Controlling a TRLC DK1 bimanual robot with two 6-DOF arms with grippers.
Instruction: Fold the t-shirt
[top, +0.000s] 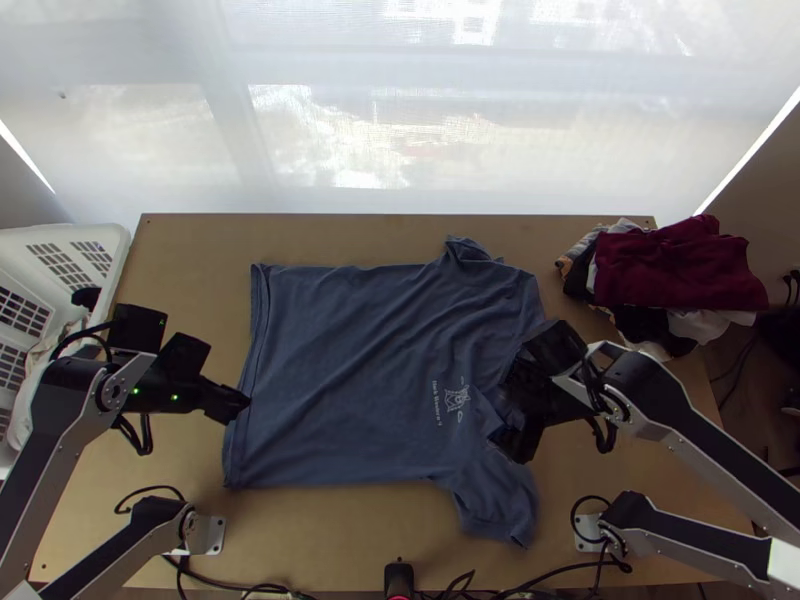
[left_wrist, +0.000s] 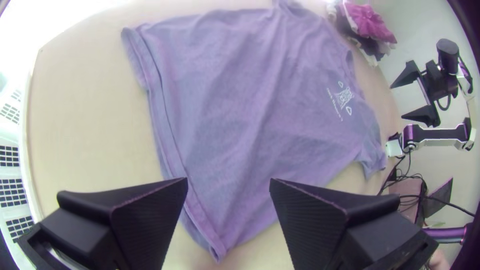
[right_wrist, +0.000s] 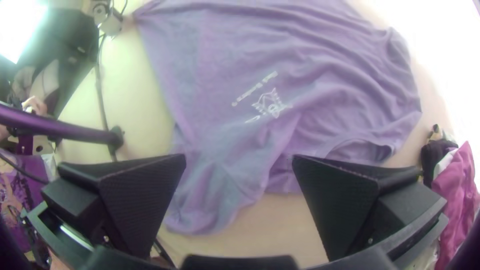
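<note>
T-shirt (top: 340, 370) lies spread in the middle of the top view, your left gripper (left_wrist: 228, 185) and right gripper (right_wrist: 239, 160) both have their fingers apart, and if you close them too shallow, only the upper layer may come, making the fold crooked.

Blue t-shirt (top: 340, 360) with white print (top: 455, 400); maroon cloth (top: 670, 268); white basket (top: 75, 235); tan table (top: 330, 535)
</note>
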